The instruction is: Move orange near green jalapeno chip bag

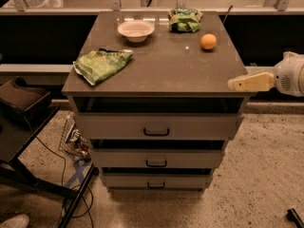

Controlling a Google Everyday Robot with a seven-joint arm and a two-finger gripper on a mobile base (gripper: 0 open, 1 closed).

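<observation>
Camera view: we are looking down on a grey drawer cabinet (156, 80), its top carrying everything the task concerns.

Orange: we are finding the orange (208, 42) sitting untouched at the back right of the top, just right of a smaller, lumpier green bag (184, 20).

Green jalapeno chip bag: the green jalapeno chip bag (101, 64) is lying flat near the front left edge, well apart from the fruit, with a white bowl (136, 30) standing behind it.

Progress: we are judging the task as not yet begun in effect; nothing is being held, and the fruit is resting on the opposite side of the top from its target.

Remaining: we are expecting the reach, the grasp, the carry across the top and the release beside the bag all to be still ahead.

Gripper: the gripper (233, 84) is hovering at the cabinet's front right corner, a little above the top, its pale fingers pointing left toward the cabinet.

Fingers: we are seeing one pale wedge only, and we cannot tell whether the fingers are spread or pressed together.

Arm: the white wrist housing is entering from the right edge, lying nearly horizontal and short of the orange.
</observation>
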